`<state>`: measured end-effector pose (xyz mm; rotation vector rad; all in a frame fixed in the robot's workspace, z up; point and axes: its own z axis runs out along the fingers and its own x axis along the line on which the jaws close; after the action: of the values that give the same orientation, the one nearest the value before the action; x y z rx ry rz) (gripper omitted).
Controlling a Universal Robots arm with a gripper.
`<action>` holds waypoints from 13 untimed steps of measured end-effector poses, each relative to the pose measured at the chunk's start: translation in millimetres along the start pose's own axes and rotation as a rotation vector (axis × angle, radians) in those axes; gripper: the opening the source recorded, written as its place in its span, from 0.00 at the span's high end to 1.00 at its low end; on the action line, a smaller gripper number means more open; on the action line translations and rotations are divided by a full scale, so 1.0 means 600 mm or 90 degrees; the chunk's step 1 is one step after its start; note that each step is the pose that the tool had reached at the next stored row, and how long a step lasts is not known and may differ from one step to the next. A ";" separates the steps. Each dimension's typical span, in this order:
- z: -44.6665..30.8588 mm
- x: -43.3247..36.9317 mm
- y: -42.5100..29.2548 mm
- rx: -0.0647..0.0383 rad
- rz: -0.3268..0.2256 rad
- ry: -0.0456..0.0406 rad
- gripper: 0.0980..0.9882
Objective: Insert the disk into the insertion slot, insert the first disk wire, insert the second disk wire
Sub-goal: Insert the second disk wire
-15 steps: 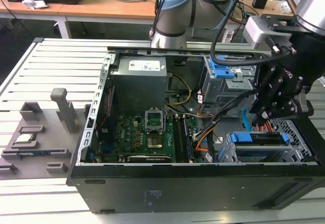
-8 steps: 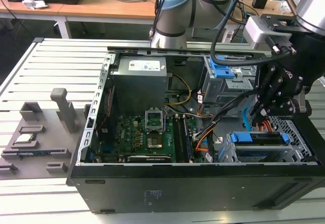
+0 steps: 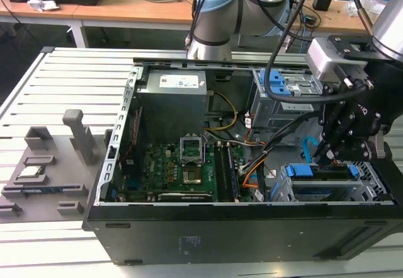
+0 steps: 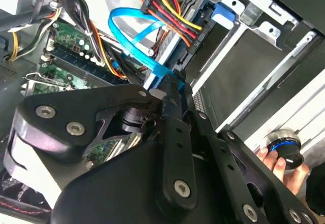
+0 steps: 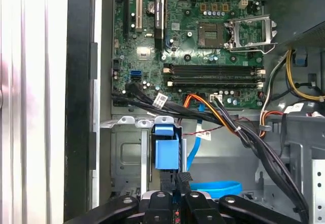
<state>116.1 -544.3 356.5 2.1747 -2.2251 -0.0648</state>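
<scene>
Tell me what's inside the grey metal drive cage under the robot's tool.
The drive cage holds the disk in its blue bracket, with the tool at its near end. A blue flat cable loops beside it. The tool is beside the disk's connectors.

black pincer | bright blue carrier bracket on the disk | grey perforated insertion slot | light blue flat cable | green motherboard | red-yellow-black wire bundle | black computer case | grey ribbed bench
</scene>
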 end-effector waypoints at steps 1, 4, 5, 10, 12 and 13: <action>0.002 0.000 -0.002 0.000 0.000 0.0001 0.93; 0.008 0.000 -0.007 0.000 0.000 0.0003 0.93; 0.011 0.000 -0.010 0.000 0.000 0.0003 0.93; 0.016 -0.005 -0.015 0.000 -0.001 0.0003 0.93; 0.017 -0.006 -0.016 0.000 -0.001 0.0005 0.93; 0.017 -0.006 -0.017 0.000 -0.001 0.0005 0.93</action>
<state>125.9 -540.9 345.8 2.1757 -2.2236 -0.0640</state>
